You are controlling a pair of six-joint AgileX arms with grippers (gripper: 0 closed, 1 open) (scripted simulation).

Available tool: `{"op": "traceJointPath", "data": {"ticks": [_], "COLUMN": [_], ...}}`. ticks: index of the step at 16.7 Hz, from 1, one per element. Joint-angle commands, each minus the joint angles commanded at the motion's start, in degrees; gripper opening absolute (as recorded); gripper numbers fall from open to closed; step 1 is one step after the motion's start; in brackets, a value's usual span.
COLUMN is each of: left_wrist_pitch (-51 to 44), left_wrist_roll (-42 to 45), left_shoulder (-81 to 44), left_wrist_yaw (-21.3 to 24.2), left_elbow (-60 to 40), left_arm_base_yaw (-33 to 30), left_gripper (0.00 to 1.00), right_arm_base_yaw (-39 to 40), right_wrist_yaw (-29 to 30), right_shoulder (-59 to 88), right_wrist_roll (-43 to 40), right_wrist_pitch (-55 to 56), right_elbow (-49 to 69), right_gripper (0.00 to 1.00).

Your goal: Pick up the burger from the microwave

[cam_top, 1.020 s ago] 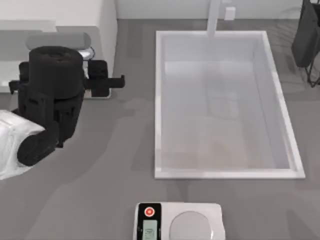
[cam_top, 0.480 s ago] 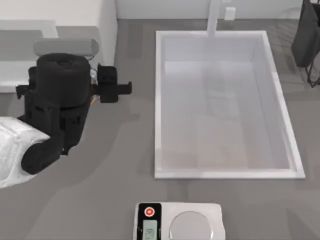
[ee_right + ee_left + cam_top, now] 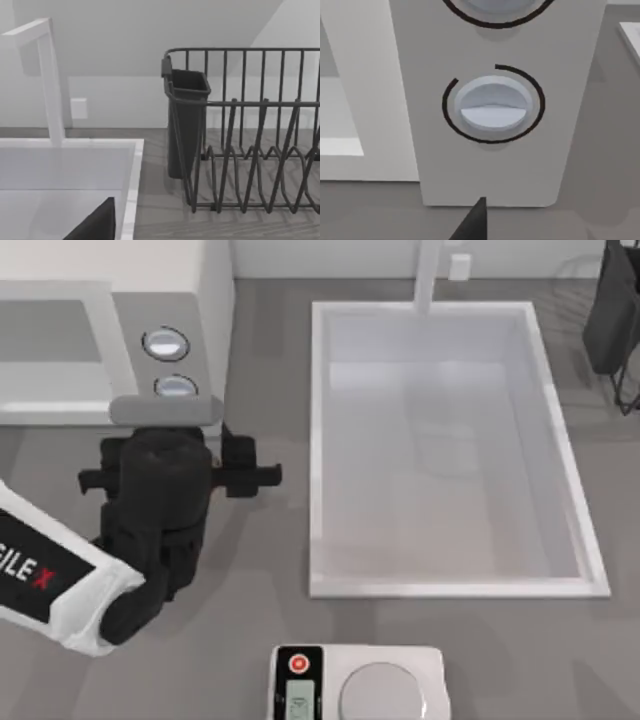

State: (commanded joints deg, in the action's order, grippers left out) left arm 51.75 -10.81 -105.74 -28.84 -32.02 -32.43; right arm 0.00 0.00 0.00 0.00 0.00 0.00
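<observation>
Seen from above, a white microwave (image 3: 110,320) fills the upper left of the frame, its side panel carrying two round silver-blue dials (image 3: 166,343), one above the other. Just below the panel, left of centre, the black left gripper (image 3: 165,465) sits at the end of the white AgileX arm that runs in from the lower left edge. The arm's bulky wrist covers the fingers, so whether they are released or clenched cannot be told. The burger cannot be made out; it may be hidden beneath that wrist, but this cannot be confirmed.

A large white sink (image 3: 320,440) occupies the centre and right, with a tall white faucet (image 3: 427,275) at its upper rim. A small white scale (image 3: 400,665) with a red button is cut off by the bottom edge. A dark dish rack (image 3: 620,320) is cut off at the upper right corner.

The left wrist view looks closely at the grey panel, with one dial at centre and another cut off at the top. A dark fingertip (image 3: 472,225) pokes up from the bottom edge.

The right wrist view shows the rack's wire bars and its dark cutlery holder (image 3: 185,125), the faucet at left, and a dark finger (image 3: 97,225) of the right gripper at the bottom edge; its state cannot be told.
</observation>
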Motion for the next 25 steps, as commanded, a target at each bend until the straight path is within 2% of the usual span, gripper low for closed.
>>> {"op": "traceJointPath", "data": {"ticks": [4,10,23,25], "left_wrist_pitch": [11.08,13.04,13.04,13.04], "left_wrist_roll": [0.09,0.12,0.12,0.12], "left_shoulder": [-8.03,-9.64,-9.64,-9.64], "left_wrist_yaw": [0.46,0.6,0.6,0.6], "left_elbow": [3.23,3.99,3.99,3.99], "left_arm_base_yaw": [-0.02,0.03,0.03,0.03], "left_gripper": [0.0,0.0,0.98,1.0], "right_arm_base_yaw": [0.0,0.0,0.0,0.0], "right_wrist_yaw": [0.0,0.0,0.0,0.0], "right_shoulder": [0.0,0.0,0.0,0.0], "right_wrist_roll": [0.0,0.0,0.0,0.0], "right_wrist_pitch": [0.0,0.0,0.0,0.0], "right_elbow": [0.0,0.0,0.0,0.0], "right_gripper": [1.0,1.0,1.0,1.0]}}
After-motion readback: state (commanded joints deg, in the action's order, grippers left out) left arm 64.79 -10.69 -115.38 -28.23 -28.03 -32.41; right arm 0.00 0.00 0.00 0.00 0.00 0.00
